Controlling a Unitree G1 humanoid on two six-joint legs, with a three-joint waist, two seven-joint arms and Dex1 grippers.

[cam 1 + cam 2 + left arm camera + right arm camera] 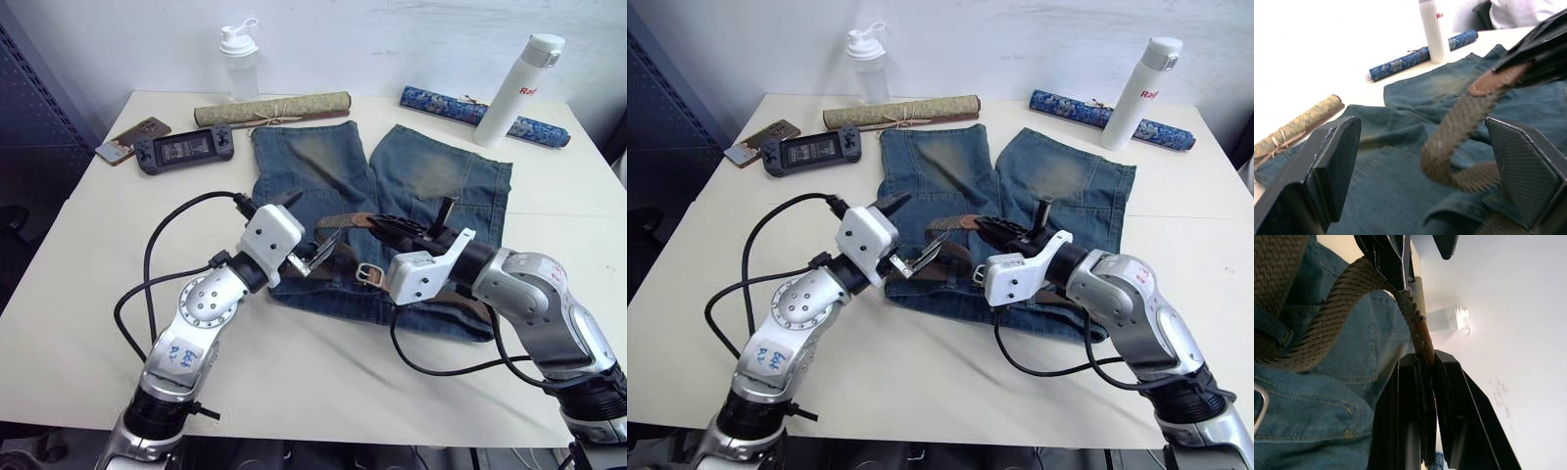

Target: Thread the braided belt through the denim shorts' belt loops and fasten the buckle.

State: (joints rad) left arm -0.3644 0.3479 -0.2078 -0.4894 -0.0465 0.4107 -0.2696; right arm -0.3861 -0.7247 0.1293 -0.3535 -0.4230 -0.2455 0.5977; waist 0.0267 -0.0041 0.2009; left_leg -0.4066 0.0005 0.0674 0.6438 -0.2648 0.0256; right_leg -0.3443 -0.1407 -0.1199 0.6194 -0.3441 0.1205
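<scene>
The braided belt (345,221) tip: my right gripper (1422,382) pinches it; left gripper (315,257), spread, probably nearer the strap's middle.

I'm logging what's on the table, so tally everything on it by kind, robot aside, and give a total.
Bottles: 2, a clear shaker and a white flask
Rolled mats: 2, a tan one and a blue patterned one
Shorts: 1
Belt: 1, with its buckle
Game console: 1
Phone: 1
Total: 8
</scene>
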